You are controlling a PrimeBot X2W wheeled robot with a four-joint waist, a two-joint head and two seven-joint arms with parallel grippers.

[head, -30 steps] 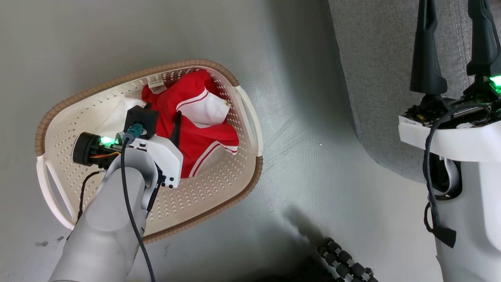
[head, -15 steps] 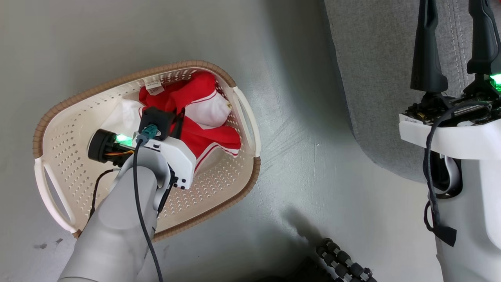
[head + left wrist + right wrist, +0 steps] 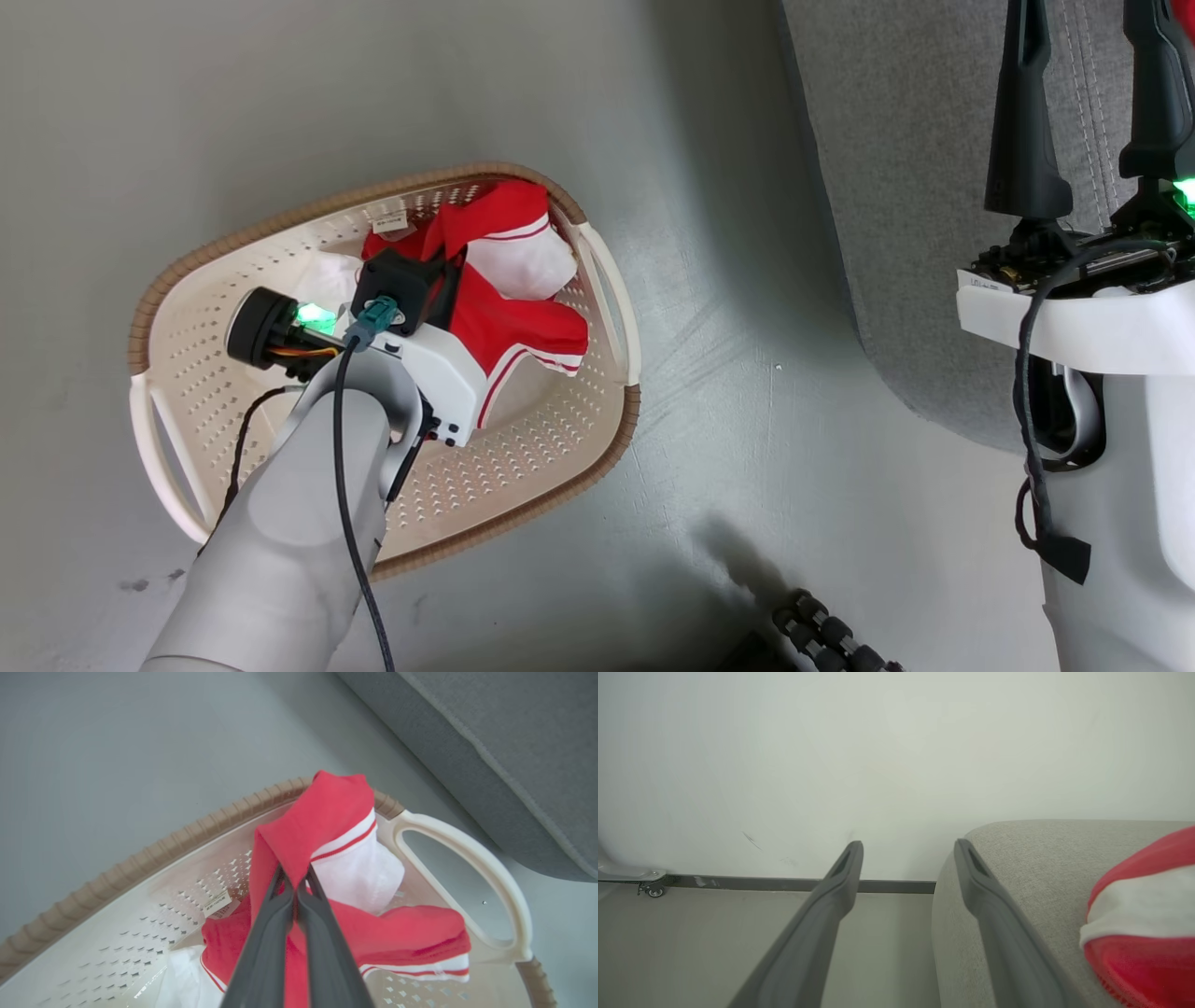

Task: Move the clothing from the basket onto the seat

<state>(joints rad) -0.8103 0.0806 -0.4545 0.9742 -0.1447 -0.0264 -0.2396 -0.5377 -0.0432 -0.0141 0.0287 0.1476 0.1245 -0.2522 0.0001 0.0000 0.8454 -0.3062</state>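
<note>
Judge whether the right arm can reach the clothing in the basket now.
Probably not: the right arm is by the seat, apart from the basket, and the left arm blocks the way, jaws shut on the clothing.

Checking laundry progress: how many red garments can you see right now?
2. One garment is bunched in the basket, pinched by the left tool; a second garment lies on the seat. The bunch may hide more.

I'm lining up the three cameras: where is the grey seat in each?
Head view: seat, upper right.
Left wrist view: seat, upper right, beyond the basket.
Right wrist view: seat, lower right, under red clothing.
Shared landmark: the pale floor beside the seat.
</note>
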